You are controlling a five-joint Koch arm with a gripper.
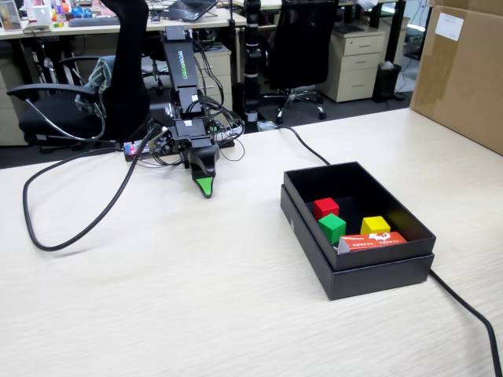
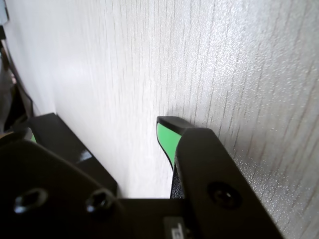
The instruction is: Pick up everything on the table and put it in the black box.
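Fixed view: stands off the table's (image 1: 157, 298) near edge, raised, looking obliquely down and across toward office chairs behind; takes in arm, black box (image 1: 357, 271) and cable at moderate range. Wrist view: rides just behind the gripper (image 2: 167, 130), very close to the tabletop. Shared: green-tipped gripper and surrounding wood surface.

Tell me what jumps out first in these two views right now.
The black box at the right of the fixed view holds a red cube, green cube, yellow cube and an orange packet. The gripper, green-tipped, rests low on the table by the arm's base.
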